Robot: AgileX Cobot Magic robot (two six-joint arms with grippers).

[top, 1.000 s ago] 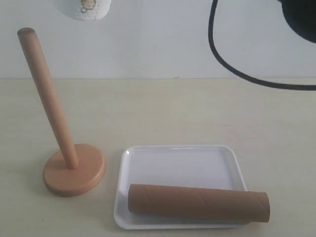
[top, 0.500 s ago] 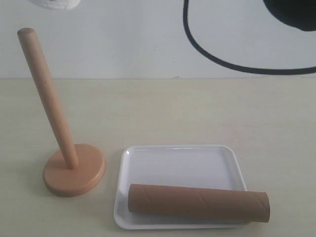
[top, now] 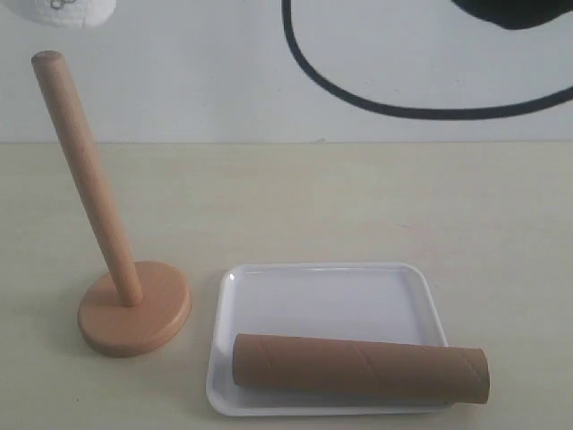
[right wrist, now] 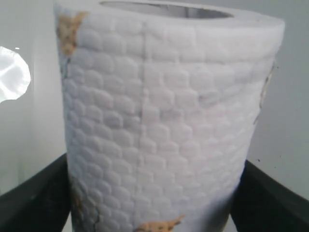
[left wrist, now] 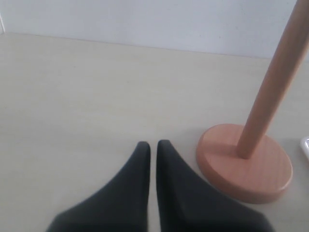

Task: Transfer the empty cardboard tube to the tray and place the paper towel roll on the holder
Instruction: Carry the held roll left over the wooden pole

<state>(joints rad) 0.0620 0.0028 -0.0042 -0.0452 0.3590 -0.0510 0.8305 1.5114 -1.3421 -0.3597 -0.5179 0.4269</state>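
The empty cardboard tube (top: 360, 367) lies across the near edge of the white tray (top: 322, 291), its right end sticking out past the rim. The wooden holder (top: 91, 184) stands left of the tray, its post bare. Only the bottom of the paper towel roll (top: 59, 11) shows, high at the top left, just above the post's tip. In the right wrist view my right gripper (right wrist: 154, 203) is shut on the paper towel roll (right wrist: 164, 116), a black finger (right wrist: 34, 195) on each side. My left gripper (left wrist: 153, 145) is shut and empty, well above the table, out of the exterior view.
A black cable (top: 358, 94) loops across the white back wall, with a dark part of an arm (top: 510, 11) at the top right. A corner of the tray (left wrist: 306, 146) shows at the edge of the left wrist view.
The paper towel roll has moved left along the top of the exterior view, toward the post's tip. The cable and the dark arm part shifted left with it. Tube, tray and holder stayed put.
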